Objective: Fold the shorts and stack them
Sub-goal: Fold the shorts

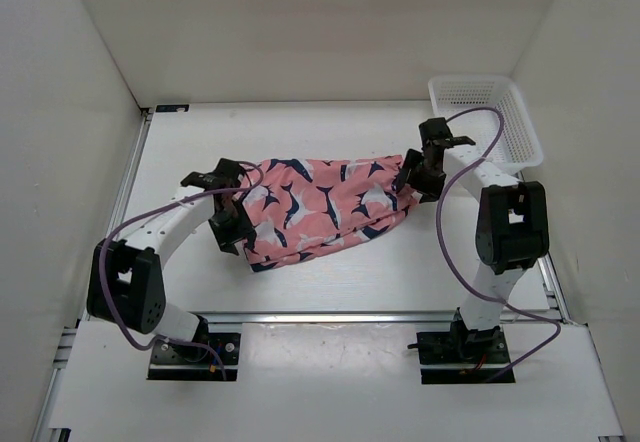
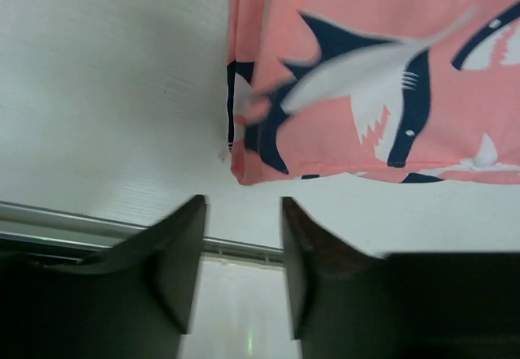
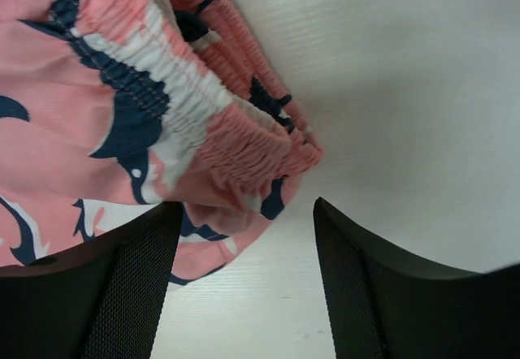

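Observation:
The coral-pink shark-print shorts (image 1: 320, 210) lie folded on the white table between my arms. My left gripper (image 1: 232, 228) hovers at their left end; in the left wrist view it (image 2: 242, 249) is open and empty, with the shorts' hem corner (image 2: 252, 164) just beyond the fingertips. My right gripper (image 1: 408, 180) hovers at the right end; in the right wrist view it (image 3: 248, 237) is open, and the gathered elastic waistband (image 3: 236, 144) lies just ahead of the left finger (image 3: 122, 294), not gripped.
A white plastic mesh basket (image 1: 487, 120) stands at the back right, close behind the right arm. White walls enclose the table. A metal rail (image 1: 330, 316) runs along the near edge and also shows in the left wrist view (image 2: 73, 217).

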Tool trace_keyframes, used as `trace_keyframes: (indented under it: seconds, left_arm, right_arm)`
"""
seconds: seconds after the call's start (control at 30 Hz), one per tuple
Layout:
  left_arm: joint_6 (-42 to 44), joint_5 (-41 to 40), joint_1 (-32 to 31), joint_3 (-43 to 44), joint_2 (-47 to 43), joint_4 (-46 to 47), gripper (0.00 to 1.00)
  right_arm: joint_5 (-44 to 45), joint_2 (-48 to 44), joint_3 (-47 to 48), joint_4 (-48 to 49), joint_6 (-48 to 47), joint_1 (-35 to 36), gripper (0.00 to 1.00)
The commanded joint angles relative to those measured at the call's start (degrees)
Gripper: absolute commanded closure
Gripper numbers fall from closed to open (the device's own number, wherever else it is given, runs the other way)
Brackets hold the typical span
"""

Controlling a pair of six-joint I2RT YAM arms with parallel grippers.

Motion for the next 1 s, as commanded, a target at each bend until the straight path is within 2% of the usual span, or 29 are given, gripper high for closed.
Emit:
trace_keyframes:
  seconds: [0.0,0.13,0.23,0.27,0.3,0.4,0.5,0.57,0.7,0.77,0.8,0.87,0.97]
  left_arm:
    - [0.8,0.8,0.2,1.1,-3.6,1.0,0.43]
    - [0.8,1.8,-0.3,-0.4,-4.8,0.4,0.42]
    - [0.1,1.8,-1.5,-3.8,-4.8,1.8,0.16]
    - [0.1,2.9,-1.5,-4.6,-4.8,2.4,0.14]
    - [0.1,3.6,-2.1,-5.8,-4.8,3.8,0.05]
    - [-0.4,4.3,-2.6,-7.6,-2.7,6.0,0.05]
    - [-1.5,3.6,-2.6,-8.8,0.2,7.9,0.14]
    - [-1.5,2.2,-3.1,-8.8,1.5,7.9,0.27]
    - [-1.5,1.0,-3.1,-7.7,3.1,8.9,0.4]
    - [-1.5,0.1,-3.1,-7.2,5.7,9.6,0.52]
    - [-1.5,-0.5,-3.1,-6.4,6.7,9.6,0.7]
    - [-1.5,-1.0,-3.1,-5.6,9.0,9.6,0.89]
    - [-1.5,-1.0,-3.1,-4.9,9.0,9.6,0.89]
  right_arm:
    - [2.8,-1.7,0.6,1.1,-0.7,-0.1,0.28]
    - [3.3,-2.2,-0.5,0.5,-0.2,-0.6,0.28]
    - [2.0,-0.1,-0.5,1.6,0.9,-0.6,0.3]
    - [1.4,1.1,-0.5,1.6,0.9,-0.6,0.31]
    - [1.4,1.6,-0.5,2.3,0.9,-0.6,0.31]
    - [0.7,3.5,-0.5,2.8,1.4,-0.6,0.35]
    - [0.1,3.5,-1.1,4.1,2.0,-0.6,0.4]
    - [-0.5,3.5,-2.8,5.3,2.0,-0.6,0.41]
    - [0.1,4.1,-4.2,5.8,2.0,-0.6,0.36]
    - [0.1,4.7,-4.7,6.4,2.0,-0.6,0.36]
    - [0.1,4.7,-4.7,6.4,2.0,-0.6,0.36]
    - [0.9,4.7,-4.7,6.4,2.0,-0.6,0.43]
    - [0.9,4.1,-5.3,6.4,2.0,-0.6,0.6]
